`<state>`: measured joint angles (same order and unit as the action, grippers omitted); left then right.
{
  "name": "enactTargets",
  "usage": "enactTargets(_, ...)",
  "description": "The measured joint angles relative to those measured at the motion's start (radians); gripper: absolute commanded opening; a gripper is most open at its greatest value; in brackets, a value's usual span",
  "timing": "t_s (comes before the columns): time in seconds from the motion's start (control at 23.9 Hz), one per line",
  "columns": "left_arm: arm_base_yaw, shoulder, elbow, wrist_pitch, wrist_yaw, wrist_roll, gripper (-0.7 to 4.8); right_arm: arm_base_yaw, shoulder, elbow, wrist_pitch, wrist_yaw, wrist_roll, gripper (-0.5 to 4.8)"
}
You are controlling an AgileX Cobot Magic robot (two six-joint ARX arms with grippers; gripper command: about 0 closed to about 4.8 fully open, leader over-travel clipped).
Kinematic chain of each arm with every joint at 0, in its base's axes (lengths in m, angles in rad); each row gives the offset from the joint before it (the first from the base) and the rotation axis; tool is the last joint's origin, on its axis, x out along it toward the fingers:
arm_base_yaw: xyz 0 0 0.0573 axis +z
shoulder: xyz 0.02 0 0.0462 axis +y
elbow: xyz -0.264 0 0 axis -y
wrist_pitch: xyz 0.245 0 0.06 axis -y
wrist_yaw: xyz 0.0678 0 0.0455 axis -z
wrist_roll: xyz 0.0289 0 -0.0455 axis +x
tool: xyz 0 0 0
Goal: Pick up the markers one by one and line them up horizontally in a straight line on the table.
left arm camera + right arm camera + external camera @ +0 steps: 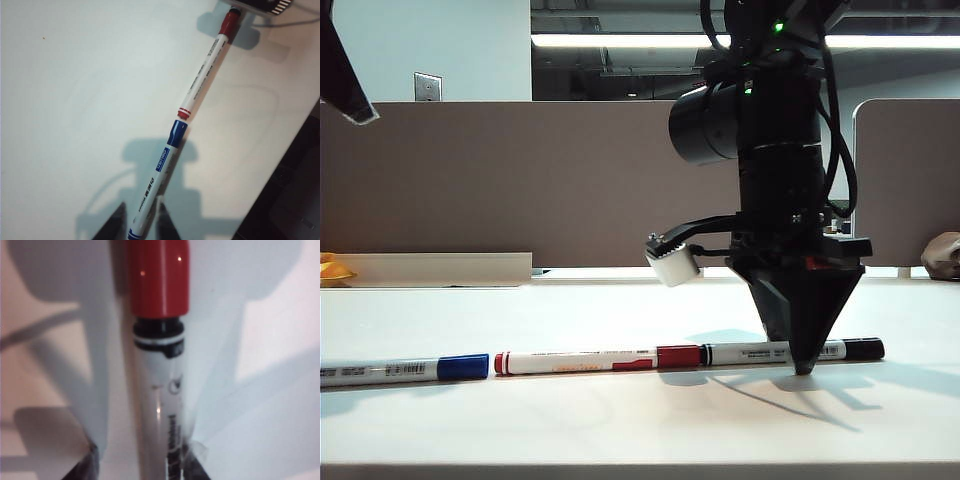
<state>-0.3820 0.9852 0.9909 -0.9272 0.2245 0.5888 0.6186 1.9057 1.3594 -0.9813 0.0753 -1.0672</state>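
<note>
The black marker [790, 351] lies end-on to the red marker [600, 360]; right gripper [804, 368] jaws straddle it, slightly parted, and could drag it askew lifting. Left gripper [141, 220] jaws, apart, empty, flank the blue marker [159, 187].

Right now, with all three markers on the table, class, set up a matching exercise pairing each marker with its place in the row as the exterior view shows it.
Column one:
1. blue marker
2. red marker
3. black marker

Column two:
A. right end, under the right gripper
B. middle
C. left end, partly out of frame

Pairs: 1-C, 2-B, 3-A.
</note>
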Motion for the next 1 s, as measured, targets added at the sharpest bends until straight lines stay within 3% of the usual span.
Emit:
enactTargets(0.17,0.000,0.000,0.000,0.000,0.000,0.000,0.79,0.000,0.000,0.000,0.000,0.000,0.000,2.26)
enactTargets(0.29,0.000,0.000,0.000,0.000,0.000,0.000,0.79,0.000,0.000,0.000,0.004,0.001,0.000,2.72)
enactTargets(1.0,0.000,0.000,0.000,0.001,0.000,0.000,0.45,-0.003,-0.033,0.039,0.113,0.079,0.024,2.75)
